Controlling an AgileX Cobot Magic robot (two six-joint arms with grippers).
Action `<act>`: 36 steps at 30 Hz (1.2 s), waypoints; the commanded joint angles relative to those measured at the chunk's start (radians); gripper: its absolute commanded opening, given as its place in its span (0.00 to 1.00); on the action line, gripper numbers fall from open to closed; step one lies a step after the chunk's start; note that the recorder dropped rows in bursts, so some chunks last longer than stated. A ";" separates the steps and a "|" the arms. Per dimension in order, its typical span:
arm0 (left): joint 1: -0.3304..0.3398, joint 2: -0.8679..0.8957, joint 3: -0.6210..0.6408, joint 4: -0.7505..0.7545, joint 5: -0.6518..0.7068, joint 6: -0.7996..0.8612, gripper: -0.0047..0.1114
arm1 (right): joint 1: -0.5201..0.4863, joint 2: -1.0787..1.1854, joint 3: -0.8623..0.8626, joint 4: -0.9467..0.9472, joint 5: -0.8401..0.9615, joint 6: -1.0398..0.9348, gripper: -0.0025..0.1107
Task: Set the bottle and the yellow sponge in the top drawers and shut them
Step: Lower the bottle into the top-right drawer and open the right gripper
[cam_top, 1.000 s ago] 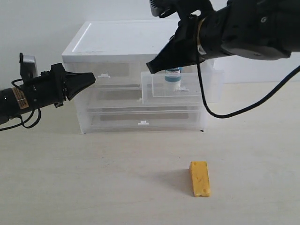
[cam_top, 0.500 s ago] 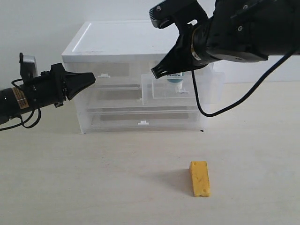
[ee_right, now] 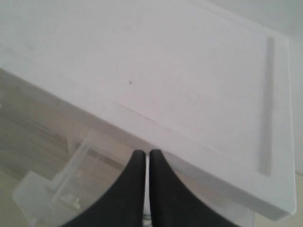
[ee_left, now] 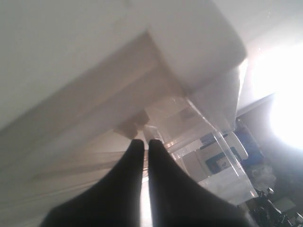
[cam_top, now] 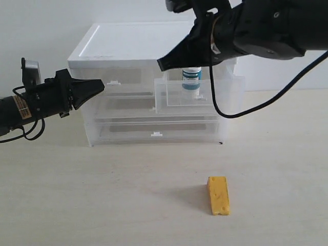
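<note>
So far: bottle (cam_top: 191, 78) stands upright in the pulled-out right top drawer (cam_top: 174, 100).
Left to do: yellow sponge (cam_top: 218, 195) lies on the counter (cam_top: 77, 195); left top drawer (cam_top: 128, 77) unopened, right one not yet closed.
Right jaws: closed, empty, near the bottle at its 10 o'clock.
Left jaws: closed, empty; sponge well apart at 5 o'clock.

The small white cylindrical bottle (cam_top: 191, 78) stands in the pulled-out right translucent plastic drawer (cam_top: 174, 98) (left twin (cam_top: 123, 77) pushed in); the yellow block-shaped sponge (cam_top: 218, 195) lies on the pale table (cam_top: 92, 195), well before it.
</note>
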 commanded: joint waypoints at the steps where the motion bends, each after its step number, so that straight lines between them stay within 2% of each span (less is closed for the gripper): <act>1: -0.005 0.002 -0.005 -0.017 0.010 0.006 0.07 | -0.003 -0.018 -0.006 0.026 -0.024 0.028 0.02; 12: -0.005 0.002 -0.005 -0.016 0.010 0.006 0.07 | -0.021 0.039 -0.006 0.020 0.091 -0.010 0.02; 19: -0.005 0.002 -0.005 -0.020 0.010 0.006 0.07 | -0.052 0.041 -0.006 0.152 0.115 -0.144 0.02; 29: -0.005 0.002 -0.005 -0.020 0.010 0.006 0.07 | -0.052 0.039 -0.006 0.133 0.225 -0.182 0.02; 36: -0.005 0.002 -0.005 -0.020 0.010 0.006 0.07 | -0.052 -0.029 -0.008 0.158 0.149 -0.169 0.02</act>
